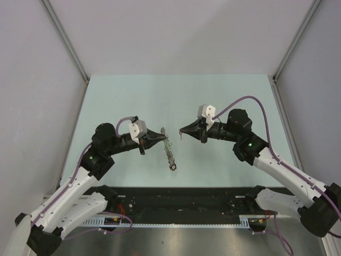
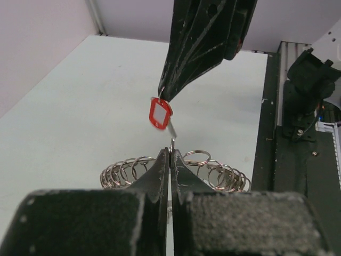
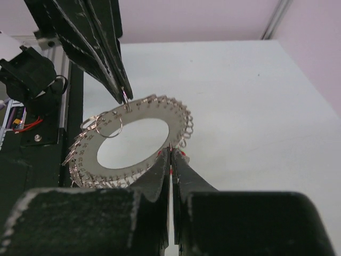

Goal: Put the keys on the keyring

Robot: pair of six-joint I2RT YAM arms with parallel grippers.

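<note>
Right now my left gripper (image 1: pixel 161 134) clamps the keyring (image 1: pixel 169 151), while my right gripper (image 1: pixel 183 131) pinches the red-tagged key (image 2: pixel 160 113) just beside it.

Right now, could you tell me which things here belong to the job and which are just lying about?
Job: red-tagged key in right gripper; keyring in left gripper.
Not the job: table; base rail.

Two arms bent inward, left gripper (image 1: pixel 160 136) clamped on the upper edge of the keyring (image 1: pixel 169 152), right gripper (image 1: pixel 183 131) just right of it, pinching the key (image 2: pixel 160 113).
</note>
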